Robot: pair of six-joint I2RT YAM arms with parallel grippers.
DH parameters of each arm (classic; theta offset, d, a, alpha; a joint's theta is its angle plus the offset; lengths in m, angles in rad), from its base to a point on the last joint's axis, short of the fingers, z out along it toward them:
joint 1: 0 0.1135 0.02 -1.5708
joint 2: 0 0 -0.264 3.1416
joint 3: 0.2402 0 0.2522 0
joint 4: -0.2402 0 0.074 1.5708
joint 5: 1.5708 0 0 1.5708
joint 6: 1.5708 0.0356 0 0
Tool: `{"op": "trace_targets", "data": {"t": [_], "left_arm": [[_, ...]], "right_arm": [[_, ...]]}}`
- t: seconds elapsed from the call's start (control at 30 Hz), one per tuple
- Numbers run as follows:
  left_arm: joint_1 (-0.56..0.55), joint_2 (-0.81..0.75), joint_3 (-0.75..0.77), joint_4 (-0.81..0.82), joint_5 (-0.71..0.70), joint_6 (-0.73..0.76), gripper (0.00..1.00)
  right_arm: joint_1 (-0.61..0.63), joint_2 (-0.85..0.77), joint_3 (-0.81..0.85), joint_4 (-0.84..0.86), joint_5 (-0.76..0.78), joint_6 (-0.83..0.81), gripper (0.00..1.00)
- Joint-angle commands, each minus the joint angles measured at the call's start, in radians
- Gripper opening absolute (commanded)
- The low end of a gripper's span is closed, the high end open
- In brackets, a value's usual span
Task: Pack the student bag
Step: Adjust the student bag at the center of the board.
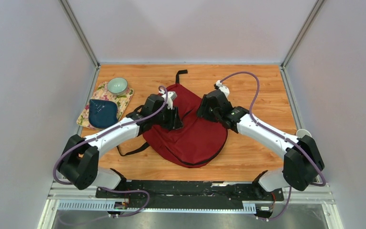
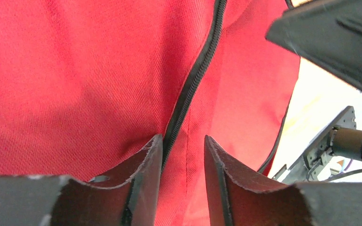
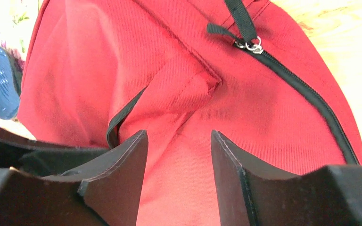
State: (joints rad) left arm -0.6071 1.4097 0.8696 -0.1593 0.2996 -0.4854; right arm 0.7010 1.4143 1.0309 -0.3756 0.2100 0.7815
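The student bag, dark red with black zippers, lies flat in the middle of the wooden table, its black top loop pointing away. Both grippers hover low over its upper part, facing each other. My left gripper is open, and in the left wrist view its jaws straddle red fabric right beside a black zipper line. My right gripper is open too, its jaws set over a raised fold of fabric. A zipper pull sits further ahead on the bag.
A dark blue pouch lies on a floral cloth at the left, with a pale green bowl behind it. A white cup stands at the right edge beside the right arm. A black strap trails from the bag's left side.
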Motion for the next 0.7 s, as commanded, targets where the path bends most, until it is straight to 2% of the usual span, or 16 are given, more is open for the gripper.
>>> {"op": "trace_targets", "data": {"t": [0.0, 0.27, 0.47, 0.57, 0.67], "left_arm": [[-0.003, -0.078, -0.026, -0.055, 0.013, 0.021, 0.48], [-0.002, -0.095, -0.03, -0.12, 0.032, 0.073, 0.5], [-0.003, -0.086, -0.04, -0.149, 0.088, 0.103, 0.5], [-0.003, -0.084, -0.049, -0.155, 0.119, 0.116, 0.5], [-0.005, -0.084, -0.061, -0.154, 0.163, 0.129, 0.5]], "right_arm": [[-0.032, 0.054, 0.096, 0.055, -0.061, 0.015, 0.56], [-0.032, 0.184, 0.23, -0.012, -0.063, 0.016, 0.57], [-0.032, 0.236, 0.235, -0.069, -0.001, 0.002, 0.55], [-0.032, 0.232, 0.212, -0.066, 0.009, -0.005, 0.5], [-0.032, 0.227, 0.198, -0.066, 0.022, -0.011, 0.39]]}}
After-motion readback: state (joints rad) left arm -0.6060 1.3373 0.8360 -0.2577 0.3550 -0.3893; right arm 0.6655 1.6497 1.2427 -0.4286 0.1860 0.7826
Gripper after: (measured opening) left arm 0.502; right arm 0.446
